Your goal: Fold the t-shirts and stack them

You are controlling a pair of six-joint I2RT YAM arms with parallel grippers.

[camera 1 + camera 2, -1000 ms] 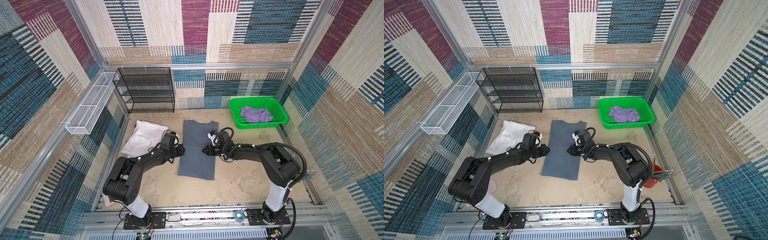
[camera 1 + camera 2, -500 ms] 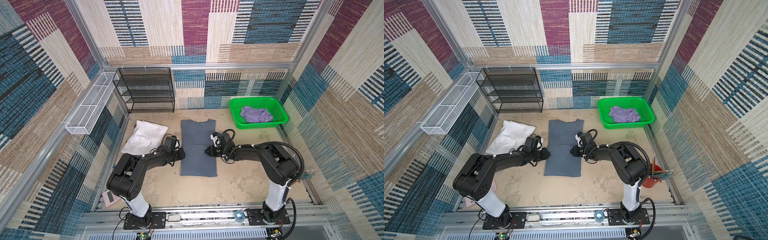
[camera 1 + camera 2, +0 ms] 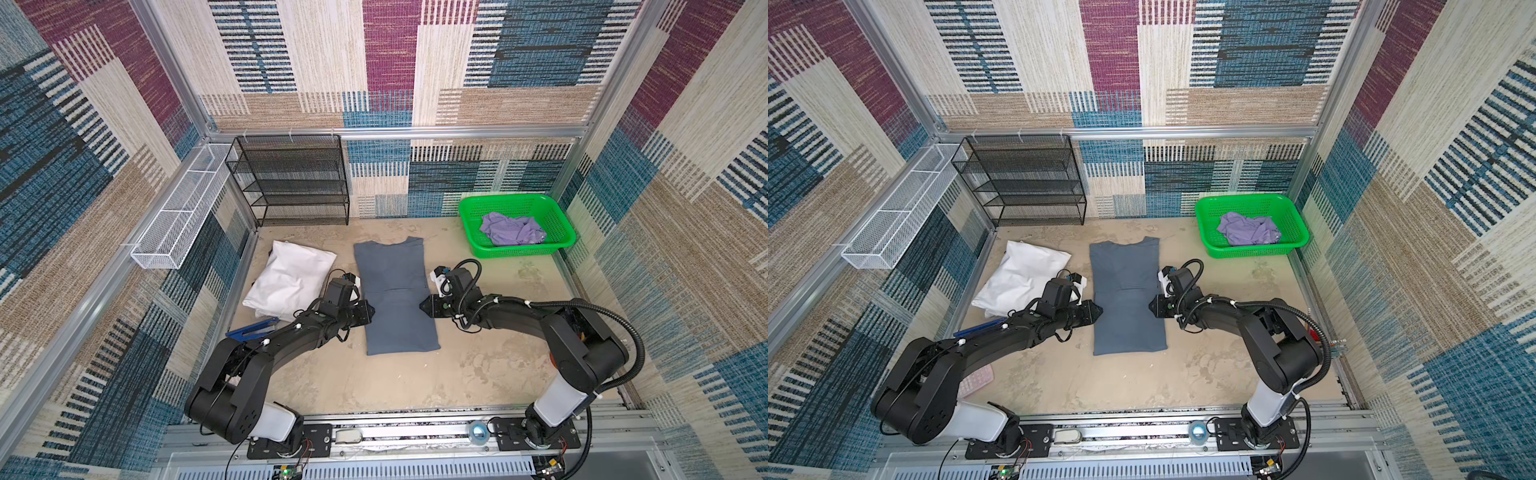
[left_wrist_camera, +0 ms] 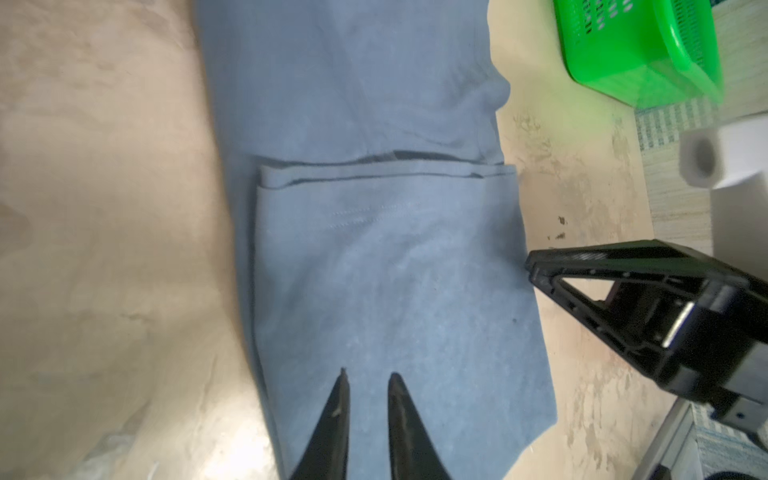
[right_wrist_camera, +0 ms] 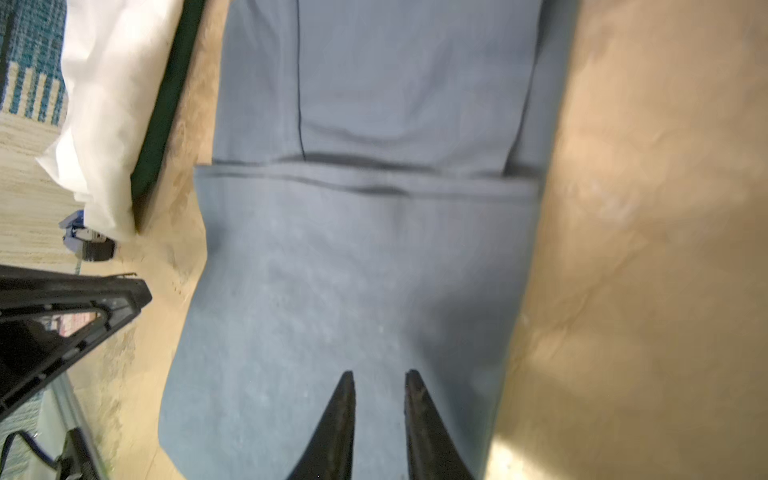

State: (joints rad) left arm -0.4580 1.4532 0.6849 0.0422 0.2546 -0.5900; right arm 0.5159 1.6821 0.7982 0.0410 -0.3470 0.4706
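L hand [image 3: 371, 311], R hand [image 3: 423, 306] low, flanking grey tee [image 3: 395, 291].

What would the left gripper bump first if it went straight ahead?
Probably the blue-grey t-shirt, right at the left gripper; skimming above it, the right gripper opposite. Height unclear.

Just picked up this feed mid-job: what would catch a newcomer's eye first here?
The slate blue-grey t-shirt lies part-folded as a long strip mid-table, with the left gripper and right gripper at its opposite side edges, jaws slightly apart. At the far right, the bright green basket holds the crumpled lavender t-shirt.
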